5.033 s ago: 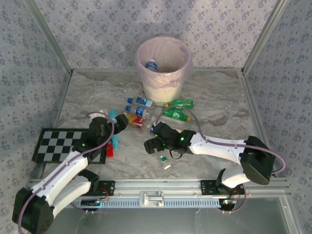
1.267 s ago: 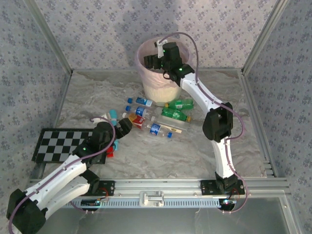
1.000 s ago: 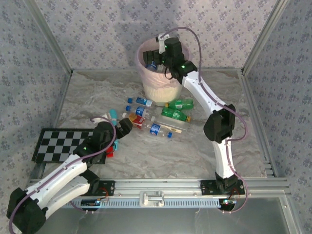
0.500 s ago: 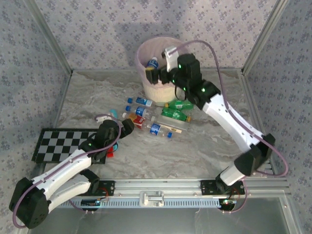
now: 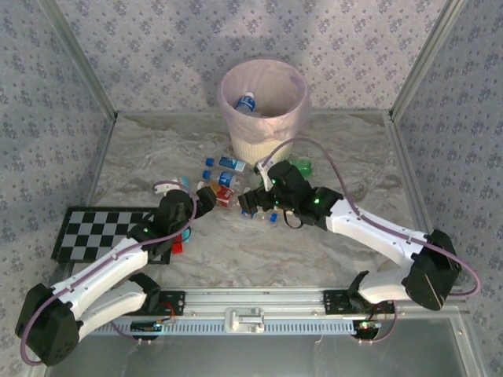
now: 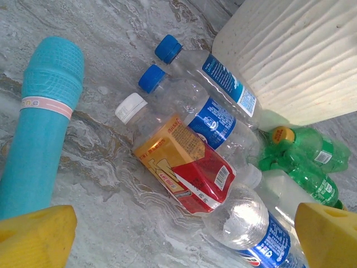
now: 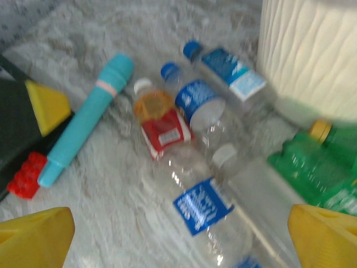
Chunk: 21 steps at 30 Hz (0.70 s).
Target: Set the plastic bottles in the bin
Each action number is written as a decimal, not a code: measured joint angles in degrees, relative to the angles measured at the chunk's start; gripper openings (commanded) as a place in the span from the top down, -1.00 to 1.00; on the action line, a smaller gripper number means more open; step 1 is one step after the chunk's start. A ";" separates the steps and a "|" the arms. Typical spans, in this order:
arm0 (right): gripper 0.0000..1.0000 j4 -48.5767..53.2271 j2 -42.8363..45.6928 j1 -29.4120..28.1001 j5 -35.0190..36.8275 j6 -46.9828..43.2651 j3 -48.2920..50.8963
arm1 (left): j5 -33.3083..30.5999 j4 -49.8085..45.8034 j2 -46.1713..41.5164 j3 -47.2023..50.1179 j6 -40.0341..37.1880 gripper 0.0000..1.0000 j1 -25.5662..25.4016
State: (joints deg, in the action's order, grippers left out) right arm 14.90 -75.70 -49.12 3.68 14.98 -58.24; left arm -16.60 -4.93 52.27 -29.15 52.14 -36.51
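Note:
Several plastic bottles lie in a heap in front of the bin (image 5: 236,137); one blue-labelled bottle (image 5: 246,102) lies inside it. My left gripper (image 6: 181,245) is open, low over the table just short of the red-labelled bottle (image 6: 189,167), with blue-labelled bottles (image 6: 220,120) and green bottles (image 6: 312,151) beyond. My right gripper (image 7: 178,240) is open above a clear bottle with a blue label (image 7: 203,209). In the top view the left gripper (image 5: 206,198) and the right gripper (image 5: 250,206) face each other across the heap.
A teal stick-like tool (image 6: 42,123) lies left of the bottles, with a red block (image 7: 25,176) at its near end. A checkerboard (image 5: 94,232) sits at the front left. The bin's ribbed wall (image 7: 312,56) stands close behind the heap.
My right arm has swung down from over the bin to the bottle heap, gripper open. The left gripper has crept slightly toward the red-labelled bottle.

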 measured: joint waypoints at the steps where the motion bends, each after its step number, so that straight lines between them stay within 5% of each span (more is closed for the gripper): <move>1: -1.00 0.20 -0.31 -0.31 0.00 0.79 0.55 | 0.00 -0.04 0.02 0.00 0.02 -1.00 0.00; 10: -1.00 5.88 -13.25 -2.03 0.59 2.56 -4.55 | -0.15 -1.36 0.44 -0.24 0.42 -1.00 0.00; 21: -0.95 17.44 -27.98 -6.25 11.82 -5.42 -22.45 | -0.74 -2.67 -0.63 -0.26 1.53 -1.00 0.00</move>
State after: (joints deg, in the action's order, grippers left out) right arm 32.34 -103.68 -55.37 15.51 9.56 -80.68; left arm -17.34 -7.60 51.64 -29.41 53.67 -36.51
